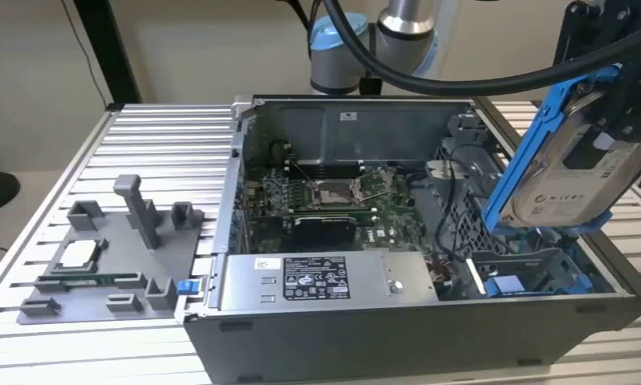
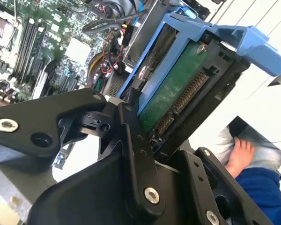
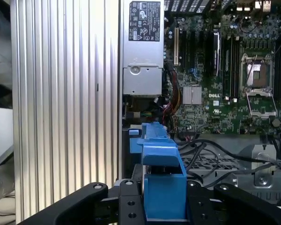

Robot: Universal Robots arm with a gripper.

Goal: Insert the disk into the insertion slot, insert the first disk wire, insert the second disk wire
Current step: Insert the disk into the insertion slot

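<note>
Pincer [image 3: 165,206] clenched on the disk [image 1: 572,172], which hangs tilted just above the slot [image 1: 529,277] at the exterior view's right. First step in hand; disk not yet seated. Judgement: seating calls for squaring disk to slot.

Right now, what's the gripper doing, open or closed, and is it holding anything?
Gripper: closed on the disk in its blue carrier, held tilted above the insertion slot.

The blue-framed silver disk [image 1: 564,172] hangs tilted, label outward, above the insertion slot [image 1: 543,271].
</note>
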